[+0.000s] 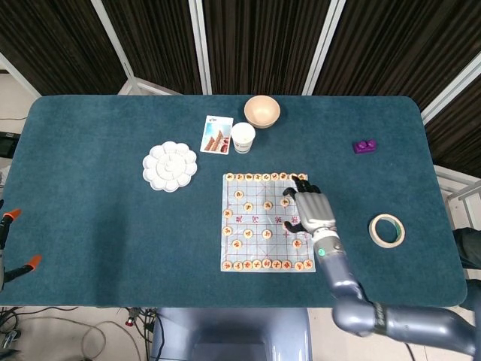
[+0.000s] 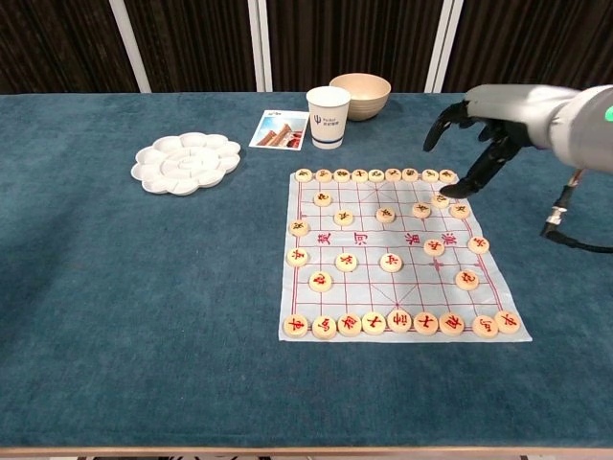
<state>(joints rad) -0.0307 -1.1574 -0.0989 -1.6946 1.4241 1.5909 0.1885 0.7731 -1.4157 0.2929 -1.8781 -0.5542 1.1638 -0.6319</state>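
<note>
A paper xiangqi board (image 1: 255, 207) (image 2: 359, 220) lies on the teal table, with several round wooden pieces along its near and far rows and scattered across the middle. My right hand (image 1: 310, 210) (image 2: 474, 144) hovers above the board's far right corner, fingers spread and pointing down, holding nothing. Its fingertips (image 2: 450, 191) hang just over the pieces near that corner, and one piece (image 2: 434, 246) sits alone on the board below the hand. My left hand shows only at the left edge of the head view.
A white flower-shaped palette (image 1: 170, 166) (image 2: 185, 162) lies left of the board. Behind the board stand a paper cup (image 1: 243, 138) (image 2: 329, 117), a beige bowl (image 1: 261, 111) (image 2: 360, 96) and a picture card (image 1: 216, 135). A purple block (image 1: 364, 146) and a tape roll (image 1: 386, 230) lie to the right.
</note>
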